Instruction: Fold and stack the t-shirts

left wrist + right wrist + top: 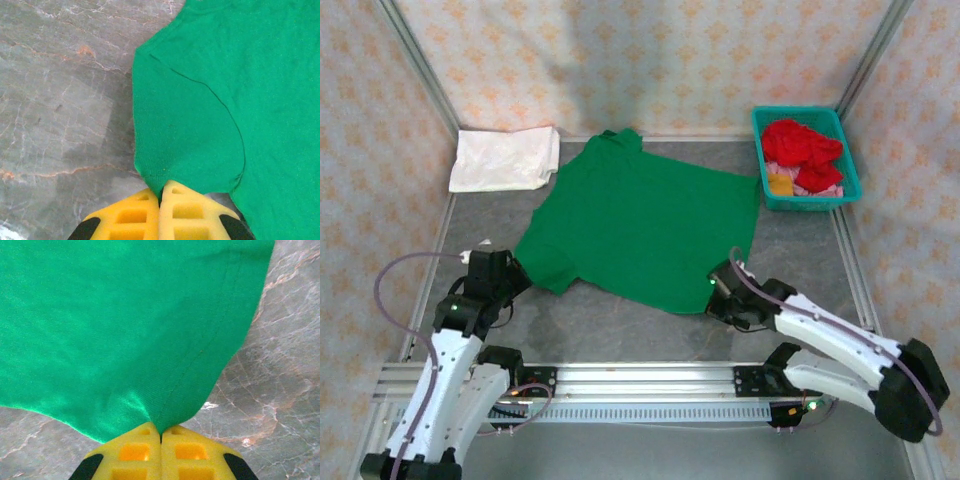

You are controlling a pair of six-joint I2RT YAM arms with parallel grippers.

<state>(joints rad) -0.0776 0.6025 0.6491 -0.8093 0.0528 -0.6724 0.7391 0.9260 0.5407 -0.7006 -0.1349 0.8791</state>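
No text, label, brand, number or sign could be read anywhere. The green t-shirt (pixel 640 225) was plain cloth in the top view and in both wrist views. The teal basket (pixel 807 203) at the far right carried no legible marking, and the walls (pixel 650 60) bore only a repeated pale ornament. The aluminium rail (pixel 650 378) at the near edge may have carried some small print, but it was too small and blurred to make out.
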